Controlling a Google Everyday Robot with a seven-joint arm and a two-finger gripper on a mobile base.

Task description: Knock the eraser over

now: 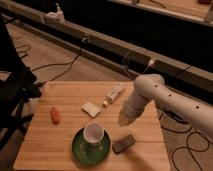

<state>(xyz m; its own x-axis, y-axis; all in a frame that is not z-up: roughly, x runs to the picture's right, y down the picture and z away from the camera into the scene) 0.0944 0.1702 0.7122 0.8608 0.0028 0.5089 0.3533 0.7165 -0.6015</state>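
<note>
The eraser (124, 143) is down flat on the bench (60, 150), a small dark grey-black block, longer than it is wide, lying at a slant near the front right part of the wooden top. It sits just beside the green saucer (91, 148), off its right rim, with a thin strip of bare wood between the two, or so it looks in this dim light.

On that saucer stands a white cup (93, 133), upright, mouth open to the camera. Behind the cup, toward the middle of the bench, lies a flat white pad (91, 109), and further back a white oblong item (114, 93) is angled toward the far edge. Over on the left an orange oblong thing (54, 114) lies well apart from everything else. A dark chair (15, 85) stands at the left of the bench, and cables trail over the floor behind.

The white arm (170, 102) comes in from the right, bends at a rounded elbow and slopes down and left. The end effector (125, 116) hangs above the bench just behind the eraser, between it and the white oblong item; whether it is spread or pressed together, I cannot tell.
</note>
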